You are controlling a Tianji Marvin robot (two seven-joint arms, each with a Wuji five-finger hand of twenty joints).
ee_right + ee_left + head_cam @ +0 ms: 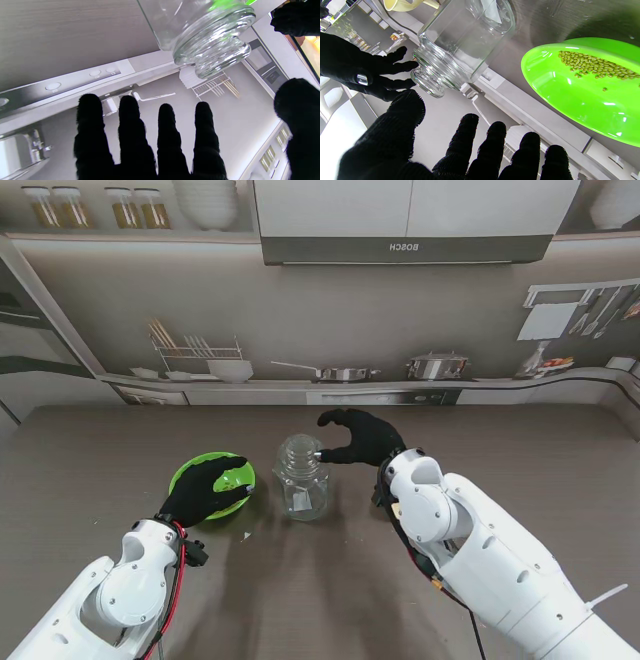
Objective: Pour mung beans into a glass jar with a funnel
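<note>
The glass jar (302,477) stands upright in the middle of the tabletop (520,442), with a clear ribbed piece seated in its neck that is its glass lid. Going down in size from the tabletop itself, the next big things are the two white arms rising from the near corners, then the jar, then the green bowl (212,483) just to the jar's left, and last the mung beans (595,65), a small heap lying against one side of the bowl's floor.

The left robot hand (203,489) hovers over the near rim of the bowl with its fingers spread and nothing in them; the wrist view shows air between the fingertips and the green plastic. The right robot hand (357,437) sits just to the right of the jar's neck, also open, its fingers (402,66) curled toward the ribbed glass. From the left wrist view they look to be touching or almost touching it, but they do not wrap it.

To my eye the step in hand is taking hold: the bowl with the left, the jar's glass lid with the right, to take it off. To do it well, the left robot hand should clamp the rim firmly on the side away from the beans, so that the tilt sends them toward the jar. The right should grip the lid and lift it clear of the opening. A slow tilt seems wise, since smooth round beans will likely run all at once.
</note>
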